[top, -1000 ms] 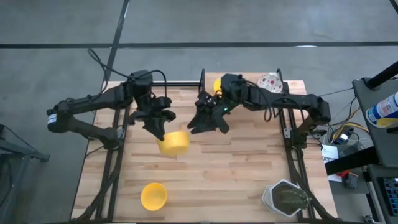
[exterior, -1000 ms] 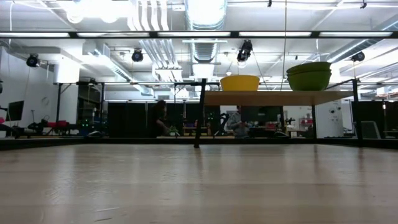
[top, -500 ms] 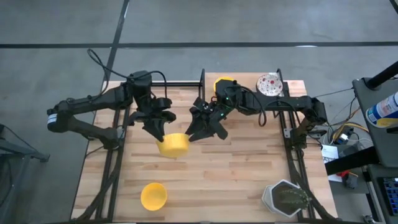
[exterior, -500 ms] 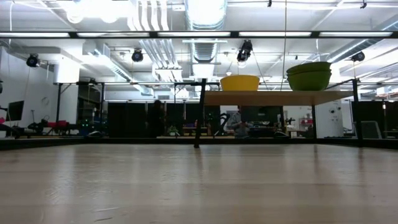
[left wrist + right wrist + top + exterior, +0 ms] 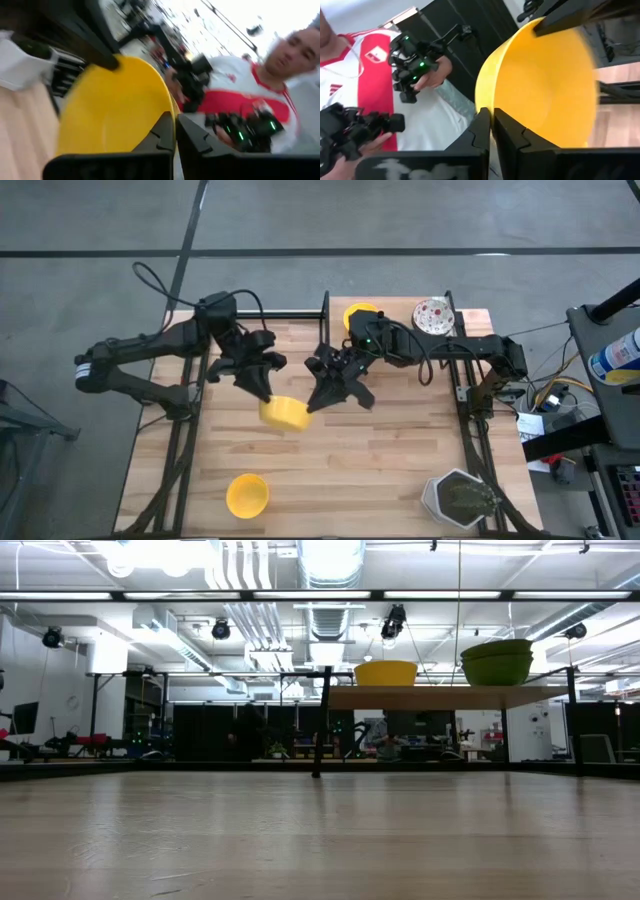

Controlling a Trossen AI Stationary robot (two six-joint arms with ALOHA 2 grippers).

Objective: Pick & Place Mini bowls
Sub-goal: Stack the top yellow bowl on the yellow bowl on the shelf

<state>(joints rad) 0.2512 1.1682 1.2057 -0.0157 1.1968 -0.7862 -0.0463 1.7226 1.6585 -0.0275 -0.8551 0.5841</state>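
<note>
The wooden table (image 5: 400, 470) has wide bare boards in front of the arms and along its near edge, with open planks to the left of the middle as well. A dark frame rail (image 5: 290, 312) runs along the far edge, and a short post stands up from it at mid-width.

The left arm (image 5: 150, 350) reaches in from the left side and bends down toward the table's centre. The right arm (image 5: 450, 345) stretches in from the right side, along the far part of the table, and dips to the same spot. The two meet over the middle.

A grey-white hexagonal container (image 5: 458, 498) sits at the near right corner, well apart from both arms.

A yellow bowl (image 5: 285, 412) hangs tilted between the two tools. The left gripper (image 5: 262, 387) pinches its rim on one side, fingers nearly closed with the thin wall between them. The right gripper (image 5: 318, 395) pinches the opposite rim the same way. Each wrist view shows dark fingertips (image 5: 170, 132) clamped over the yellow edge.

A second yellow bowl (image 5: 247, 494) lies near the front left, alone. A third yellow bowl (image 5: 358, 314) sits at the far edge beside the post, partly under the right arm. A speckled white bowl (image 5: 434, 314) rests just right of it.

Beyond the table a person in a red-and-white shirt (image 5: 375, 85) holds black controllers (image 5: 417, 62).
</note>
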